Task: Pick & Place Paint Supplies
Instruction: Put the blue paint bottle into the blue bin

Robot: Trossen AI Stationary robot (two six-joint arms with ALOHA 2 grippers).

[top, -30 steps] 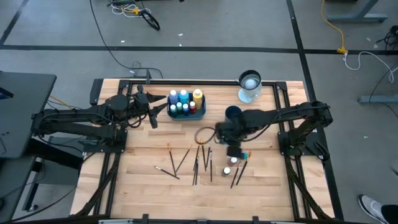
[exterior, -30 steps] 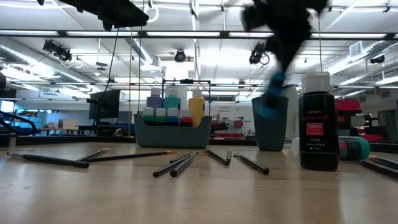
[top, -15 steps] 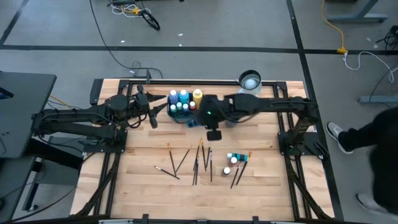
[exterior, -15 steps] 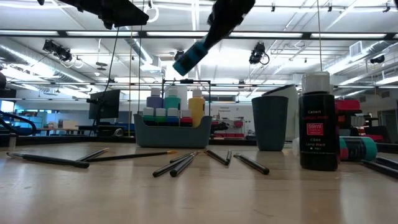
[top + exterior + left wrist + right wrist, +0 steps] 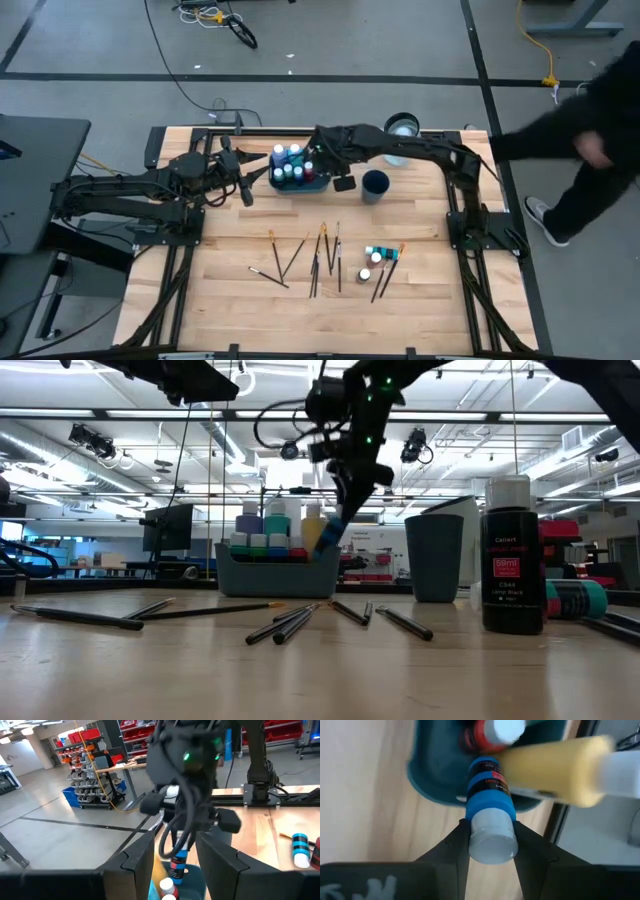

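Observation:
The teal tray (image 5: pixel 300 176) stands at the table's far middle, with several paint bottles (image 5: pixel 288 165) upright in it. My right gripper (image 5: pixel 320 165) is over the tray's right end, shut on a blue paint bottle (image 5: pixel 330 535). My left gripper (image 5: pixel 175 865) hovers open just left of the tray (image 5: pixel 197 882). Several dark-handled brushes (image 5: pixel 315 255) lie flat on the table's middle. To their right, one teal bottle lies on its side, and a black bottle with a white cap (image 5: pixel 510 555) stands upright. My right gripper pinches the blue bottle between its two fingers (image 5: pixel 457 840) at its cap end (image 5: pixel 490 817). The fingers come from above, slanting down. The bottle hangs tilted below them, lifted clear of the table, its lower end (image 5: pixel 322 546) level with the tray's rim at its right end.
The dark blue cup (image 5: pixel 376 184) stands right of the tray, close to my right arm. A white-rimmed container (image 5: pixel 402 128) sits at the far edge. A person (image 5: pixel 580 120) moves beside the table's right side. Bare wood lies on the near left.
My right gripper has carried the blue bottle up from the bottles on the near right, across to the far left, past the cup. It has come down at the tray's right end with the bottle tilted. A person has walked in on the right.

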